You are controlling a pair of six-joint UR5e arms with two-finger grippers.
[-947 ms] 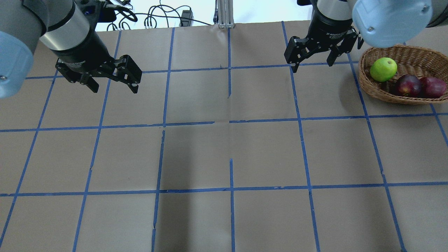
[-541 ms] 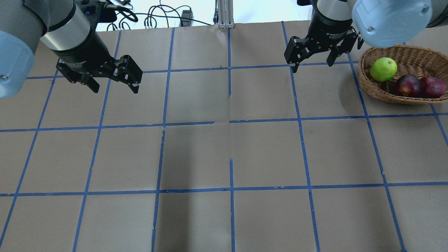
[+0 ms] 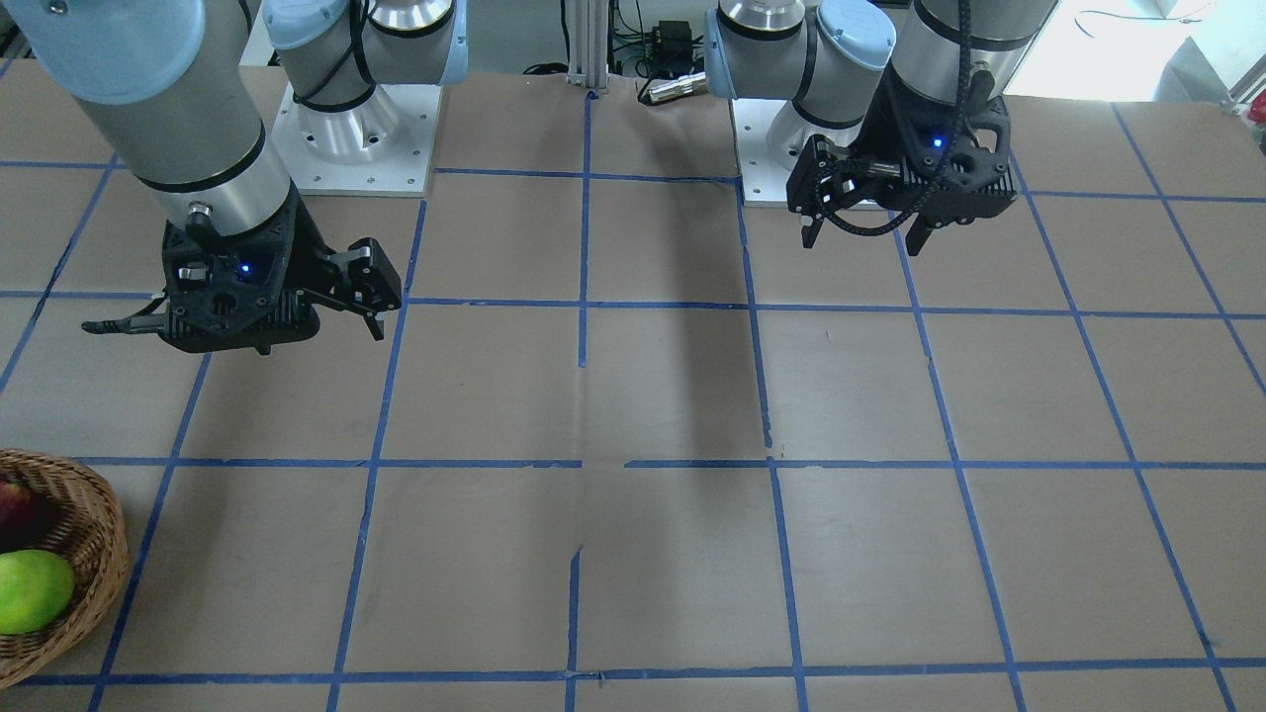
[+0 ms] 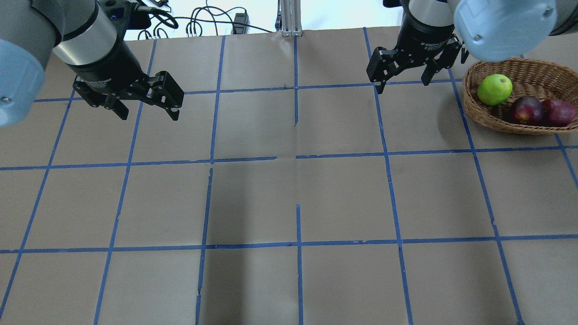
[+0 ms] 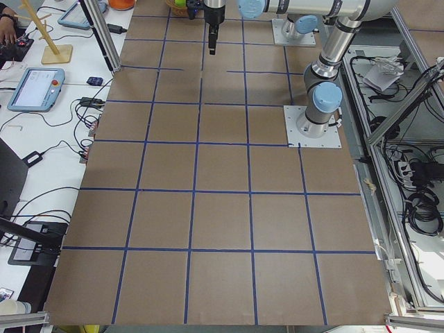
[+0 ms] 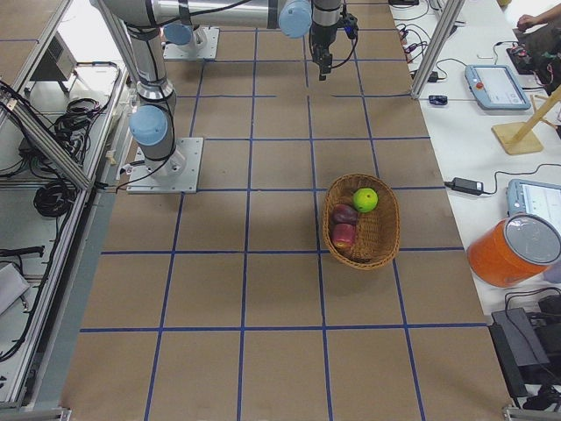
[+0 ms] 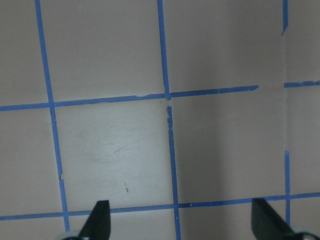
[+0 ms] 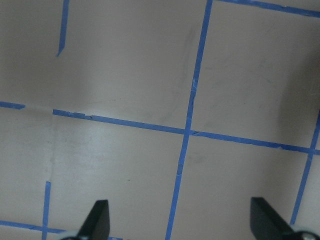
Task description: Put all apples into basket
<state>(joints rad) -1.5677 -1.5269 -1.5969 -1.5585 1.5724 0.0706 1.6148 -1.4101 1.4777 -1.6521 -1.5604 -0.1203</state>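
Observation:
The round woven basket (image 4: 470, 106) stands at the far right of the table. In it lie the green apple (image 4: 495, 89), the dark maroon apple (image 4: 526, 109) and the red apple (image 4: 559, 112). The basket (image 6: 379, 235) with all three apples also shows in the exterior right view, and its edge (image 3: 94, 554) with the green apple (image 3: 30, 590) in the front-facing view. My right gripper (image 4: 402, 85) hovers open and empty just left of the basket. My left gripper (image 4: 148, 115) hovers open and empty over the far left of the table. Both wrist views show only bare paper between spread fingertips.
The table is covered in brown paper (image 4: 298, 194) with a grid of blue tape lines. Cables and a metal post (image 4: 289, 18) sit beyond the far edge. An orange tub (image 6: 513, 250) and tablets stand on a side bench past the basket.

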